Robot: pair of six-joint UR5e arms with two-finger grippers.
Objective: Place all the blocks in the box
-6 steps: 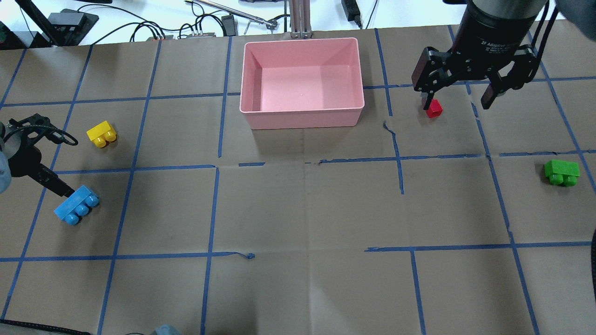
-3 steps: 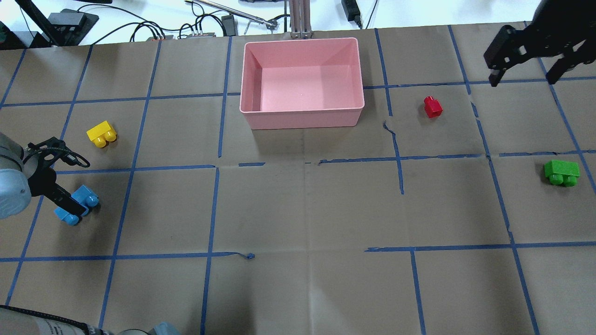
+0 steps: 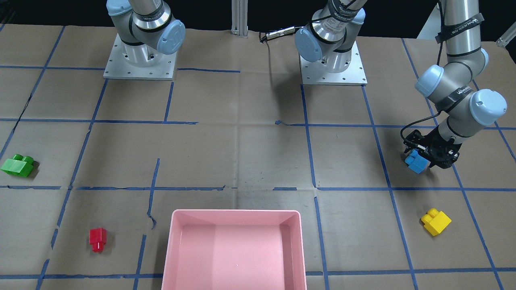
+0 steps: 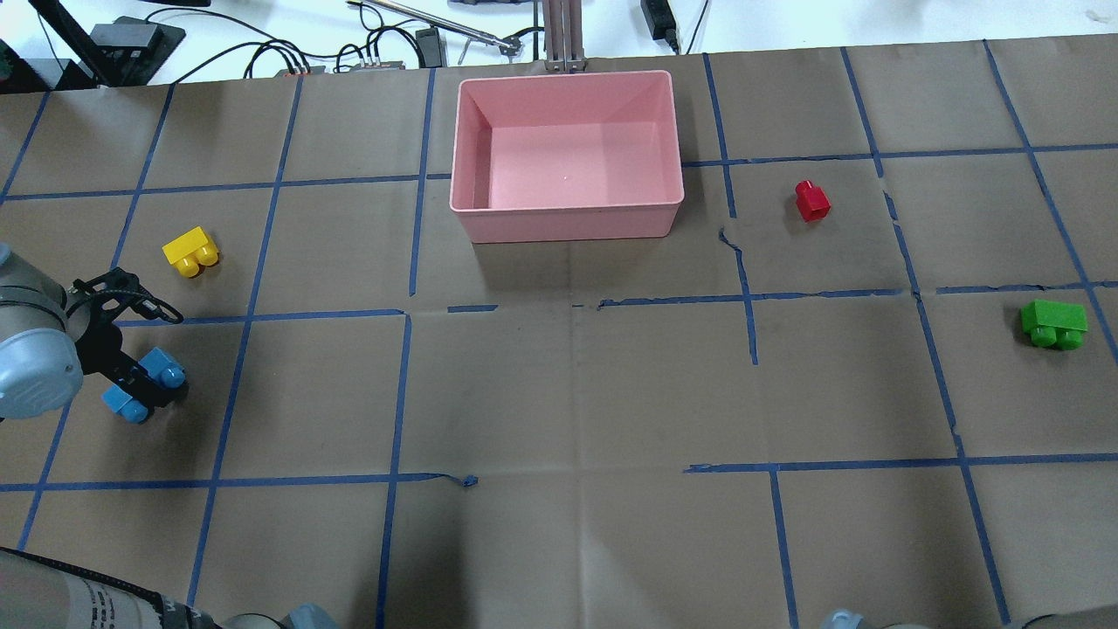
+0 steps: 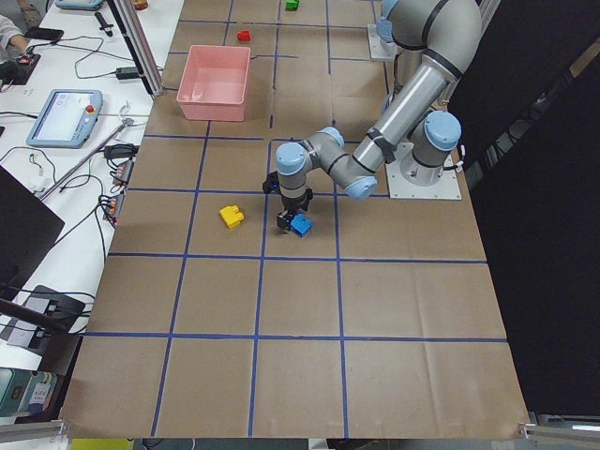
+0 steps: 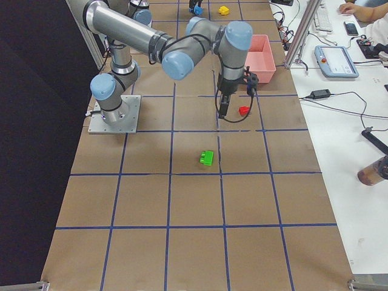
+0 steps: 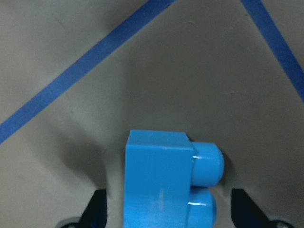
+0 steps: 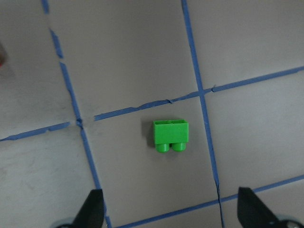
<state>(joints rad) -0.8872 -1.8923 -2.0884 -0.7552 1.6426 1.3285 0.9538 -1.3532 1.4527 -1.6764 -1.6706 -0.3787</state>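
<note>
The light blue block [image 4: 165, 367] lies at the table's left side, studs sideways. My left gripper [image 4: 142, 385] is down over it, open, with one finger on each side; the left wrist view shows the blue block [image 7: 156, 180] between the spread fingers [image 7: 97, 209] with a gap on both sides. The yellow block [image 4: 191, 252] lies just beyond it. The pink box [image 4: 566, 218] stands empty at the far middle. The red block [image 4: 812, 201] lies right of the box, and the green block [image 4: 1054, 321] at the far right. My right gripper [image 8: 170, 213] is open, high above the green block [image 8: 171, 135].
Brown paper with a blue tape grid covers the table. Cables and a metal post [image 4: 559, 35] lie beyond the table's far edge behind the box. The arm bases [image 3: 139, 60] stand on the robot's side.
My left gripper has moved over the blue block and now straddles it. My right gripper has moved away from the red block to the right, out of the overhead view.
</note>
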